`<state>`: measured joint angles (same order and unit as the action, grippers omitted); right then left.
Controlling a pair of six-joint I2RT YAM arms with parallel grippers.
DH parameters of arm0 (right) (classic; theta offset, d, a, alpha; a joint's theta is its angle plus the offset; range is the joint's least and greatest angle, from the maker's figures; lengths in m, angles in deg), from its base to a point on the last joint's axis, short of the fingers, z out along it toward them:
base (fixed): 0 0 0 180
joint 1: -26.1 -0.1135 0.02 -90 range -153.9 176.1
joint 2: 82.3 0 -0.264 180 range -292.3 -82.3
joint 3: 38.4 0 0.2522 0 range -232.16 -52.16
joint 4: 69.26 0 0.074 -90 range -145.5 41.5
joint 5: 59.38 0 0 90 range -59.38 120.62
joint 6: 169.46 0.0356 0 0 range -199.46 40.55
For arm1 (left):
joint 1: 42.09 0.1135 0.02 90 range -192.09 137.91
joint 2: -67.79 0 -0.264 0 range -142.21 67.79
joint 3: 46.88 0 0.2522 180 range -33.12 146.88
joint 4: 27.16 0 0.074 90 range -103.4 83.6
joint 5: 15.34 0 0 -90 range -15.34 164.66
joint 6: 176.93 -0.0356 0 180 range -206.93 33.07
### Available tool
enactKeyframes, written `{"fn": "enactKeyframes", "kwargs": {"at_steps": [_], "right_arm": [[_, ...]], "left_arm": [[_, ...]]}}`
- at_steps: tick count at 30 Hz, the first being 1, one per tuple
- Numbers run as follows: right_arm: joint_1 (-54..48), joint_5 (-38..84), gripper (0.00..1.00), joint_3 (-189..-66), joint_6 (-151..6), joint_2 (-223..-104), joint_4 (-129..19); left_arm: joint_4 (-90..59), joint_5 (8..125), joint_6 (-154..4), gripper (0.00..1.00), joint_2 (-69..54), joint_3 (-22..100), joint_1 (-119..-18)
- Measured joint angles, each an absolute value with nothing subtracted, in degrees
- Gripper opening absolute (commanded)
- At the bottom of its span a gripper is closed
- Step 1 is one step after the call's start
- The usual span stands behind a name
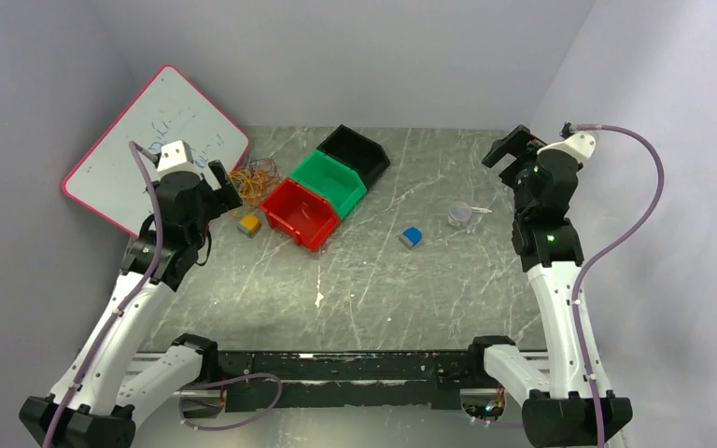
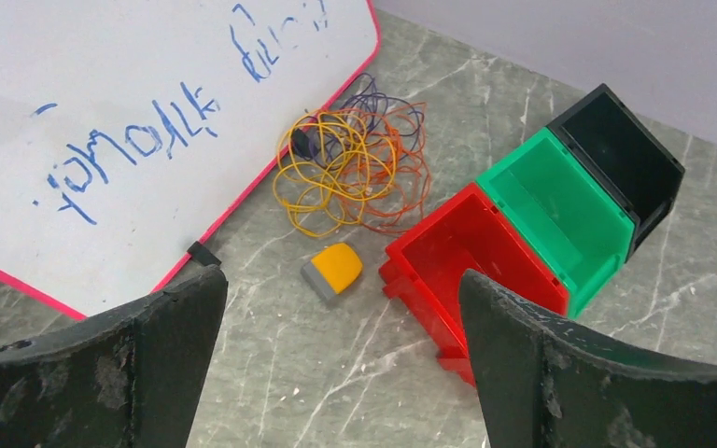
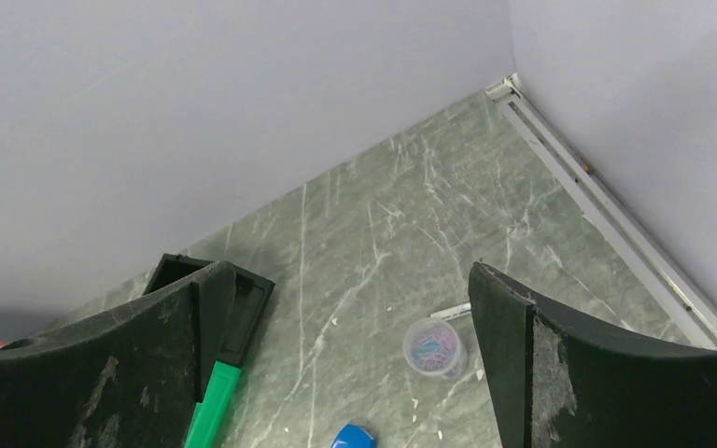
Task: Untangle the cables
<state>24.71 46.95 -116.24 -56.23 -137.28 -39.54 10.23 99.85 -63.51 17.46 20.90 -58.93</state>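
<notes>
The cables (image 2: 355,163) lie in one tangled clump of orange, yellow, red and dark purple loops beside the whiteboard's edge; they show in the top view as an orange cluster (image 1: 255,178). My left gripper (image 2: 341,359) hangs open above the table, short of the clump, nothing between its fingers. It sits at the left (image 1: 227,191) in the top view. My right gripper (image 3: 350,359) is open too, raised at the far right (image 1: 507,147), well away from the cables.
A whiteboard (image 1: 154,145) leans at the back left. Red (image 1: 301,213), green (image 1: 330,182) and black (image 1: 355,151) bins stand in a diagonal row. A yellow-grey block (image 1: 250,224), a blue block (image 1: 412,237) and a clear cup of paper clips (image 1: 460,215) lie on the table.
</notes>
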Motion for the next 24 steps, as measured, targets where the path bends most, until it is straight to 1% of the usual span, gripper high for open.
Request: {"fn": "enactKeyframes", "kwargs": {"at_steps": [7, 14, 19, 22, 24], "right_arm": [[24.7, 48.0, 1.00, -116.2, -55.7, -137.7, -39.3], [24.7, 46.4, 1.00, -116.0, -55.4, -137.7, -39.3], [24.7, 44.9, 1.00, -115.8, -55.4, -138.5, -38.4], [24.7, 43.8, 1.00, -115.8, -55.4, -139.1, -37.2], [24.7, 42.9, 1.00, -115.7, -55.4, -139.3, -36.9]], "left_arm": [[14.1, 102.3, -62.7, 0.99, 15.1, 23.0, -58.9], [16.4, 102.5, -63.6, 0.99, 14.2, 24.3, -58.9], [18.0, 102.4, -65.5, 0.99, 9.4, 30.0, -58.8], [18.1, 100.8, -66.8, 0.99, 5.7, 33.8, -57.0], [17.8, 97.9, -67.4, 0.99, 3.8, 35.0, -53.7]]}}
